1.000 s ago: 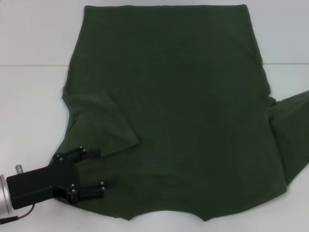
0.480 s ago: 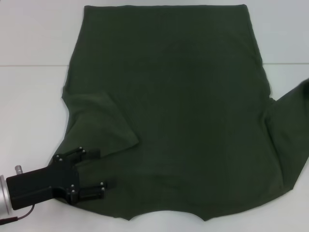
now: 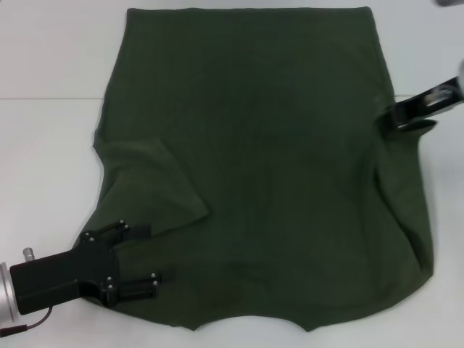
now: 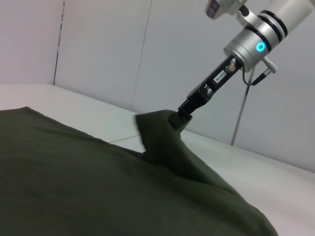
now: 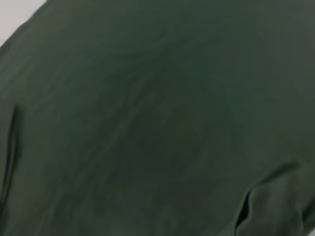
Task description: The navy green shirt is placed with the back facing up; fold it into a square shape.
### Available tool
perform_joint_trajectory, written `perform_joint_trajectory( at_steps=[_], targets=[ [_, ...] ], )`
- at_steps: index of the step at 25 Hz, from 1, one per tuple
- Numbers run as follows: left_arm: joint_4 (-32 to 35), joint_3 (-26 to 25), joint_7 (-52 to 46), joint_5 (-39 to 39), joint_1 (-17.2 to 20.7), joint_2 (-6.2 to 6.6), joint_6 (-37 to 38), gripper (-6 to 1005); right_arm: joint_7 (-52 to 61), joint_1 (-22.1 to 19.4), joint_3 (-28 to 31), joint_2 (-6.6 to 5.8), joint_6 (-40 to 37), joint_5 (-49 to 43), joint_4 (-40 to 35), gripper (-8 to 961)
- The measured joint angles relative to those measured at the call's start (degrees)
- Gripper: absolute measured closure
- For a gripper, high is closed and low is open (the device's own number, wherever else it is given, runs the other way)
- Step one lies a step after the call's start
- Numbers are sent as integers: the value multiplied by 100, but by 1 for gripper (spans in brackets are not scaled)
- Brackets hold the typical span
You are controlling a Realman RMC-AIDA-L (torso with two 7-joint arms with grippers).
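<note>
The navy green shirt lies spread back-up on the white table, collar edge nearest me. Its left sleeve is folded in over the body. My left gripper rests open at the shirt's near left corner, its fingers lying over the cloth. My right gripper is at the shirt's right edge, shut on the right sleeve and holding it lifted. The left wrist view shows that right gripper pinching a raised peak of cloth above the flat shirt. The right wrist view shows only green cloth.
The white table shows bare to the left of the shirt and at the far right. A seam line crosses the table behind the shirt. A pale wall stands beyond the table.
My right gripper has come into view from the right. It has carried the right sleeve up and inward, off the table at the far right. The left gripper has not moved.
</note>
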Motion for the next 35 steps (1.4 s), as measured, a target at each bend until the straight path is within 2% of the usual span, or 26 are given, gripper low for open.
perform_joint_trajectory(
  at_steps=[7,14,19,22,25,28,30,35],
  targets=[
    [0,1,0,-1,-2,0,14,80,90,244,-471,183,-52,-209,142,928],
    [0,0,0,-1,3,7,-5,80,60,262,-434,183,-307,73,132,926],
    [0,0,0,-2,-17,10,-21,80,-143,228,-123,99,-675,720,116,738],
    [0,-24,-51,-2,-20,16,-11,80,-292,110,251,-8,-849,1050,154,613],
    [0,-74,-232,-26,-20,19,11,80,-324,-165,502,-100,-835,1125,184,488],
    [-1,-257,-737,-44,-44,46,46,80,-558,-582,775,-166,-854,1380,249,242],
    [-1,-425,-1151,-48,-76,90,126,80,-954,-967,963,-187,-945,1842,274,224],
    [13,-1035,-2536,-10,-194,298,627,80,-2531,-1952,1292,-254,-1475,3341,586,200]
  ],
)
